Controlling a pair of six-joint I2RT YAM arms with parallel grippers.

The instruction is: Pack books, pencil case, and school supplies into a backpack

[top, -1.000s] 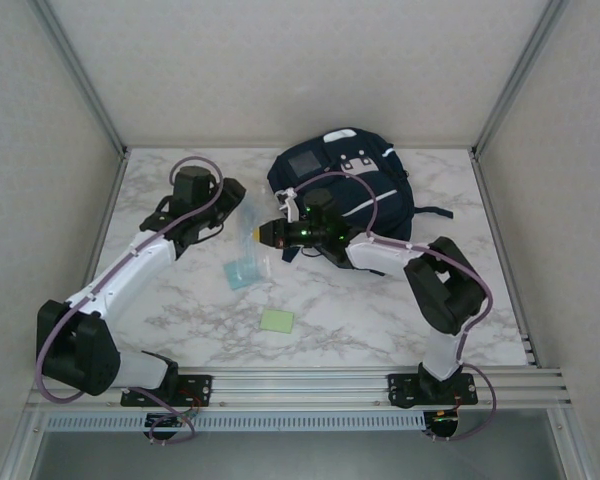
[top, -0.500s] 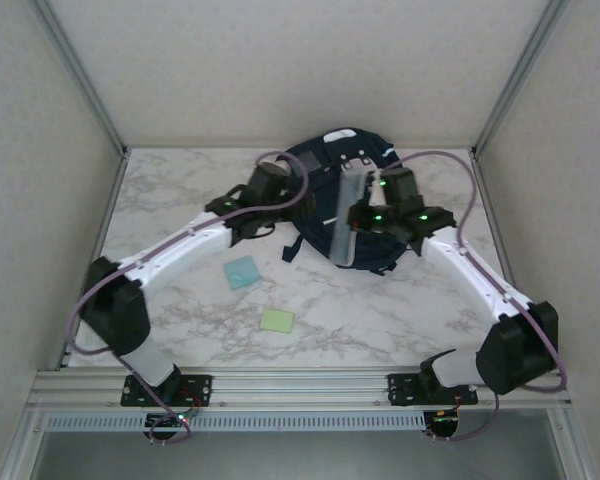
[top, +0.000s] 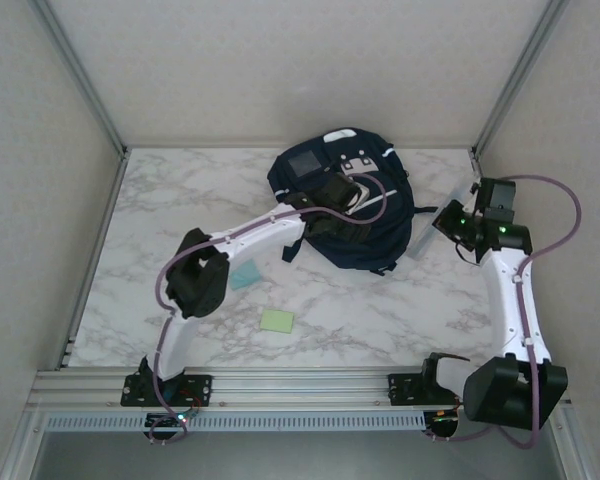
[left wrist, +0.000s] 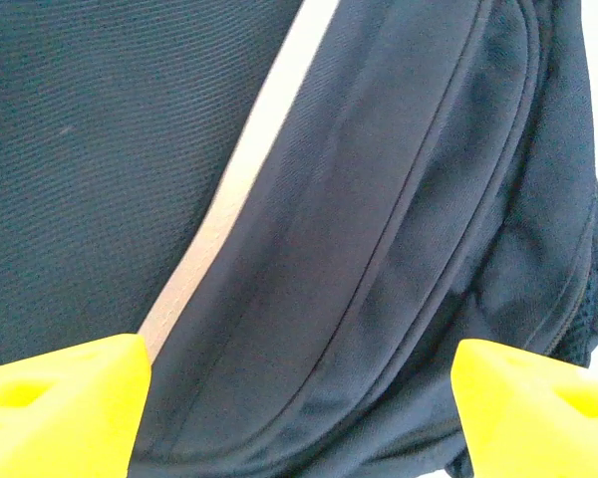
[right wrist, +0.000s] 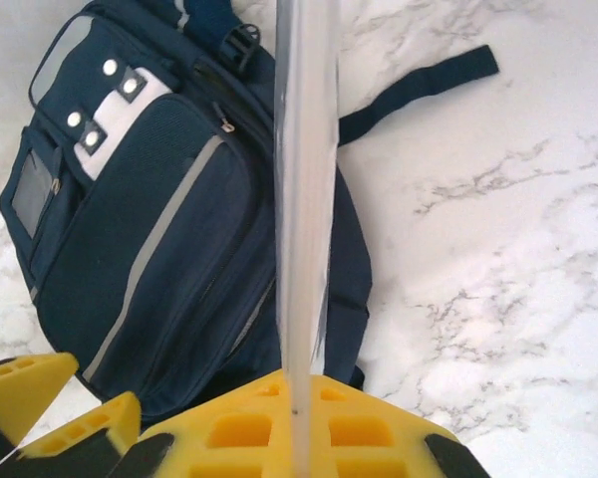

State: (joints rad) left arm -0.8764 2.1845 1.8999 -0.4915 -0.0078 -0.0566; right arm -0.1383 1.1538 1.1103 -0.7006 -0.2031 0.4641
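**Left gripper** (left wrist: 299, 408) is hovering over the front of the backpack (top: 375, 235), its yellow fingers (left wrist: 60, 408) spread wide and gripping nothing. Navy cloth, a pale trim stripe (left wrist: 229, 209) and curved seams are lying beneath the tips. Whether the tips are touching the cloth cannot be told.

**Right gripper** (right wrist: 299, 423) is pinching one end of a clear strip (right wrist: 307, 179), its jaws pressed together on it. It is holding the strip off the table at 3 o'clock of the bag. From above, the strip is standing between the gripper and the bag's side.

The backpack is lying flat at 12 o'clock on the table (top: 380, 310), face up. Its grey patch (top: 305, 163) and white tabs (top: 358, 160) are pointing toward the far wall, and a dark strap (top: 435, 211) is trailing out toward 3 o'clock. The seams seen from the left wrist are looking closed, and what is lying inside cannot be told.

A light-blue pad (top: 243, 277) is resting at 8 o'clock of the bag, its edge tucked under the left arm. A pale-green pad (top: 277, 320) is sitting apart from it at 7 o'clock, nearer the rail (top: 300, 385) where both arms are bolted.

White-and-grey marble is covering the tabletop. Plain pale walls (top: 300, 70) with metal corner posts are enclosing it on three sides.
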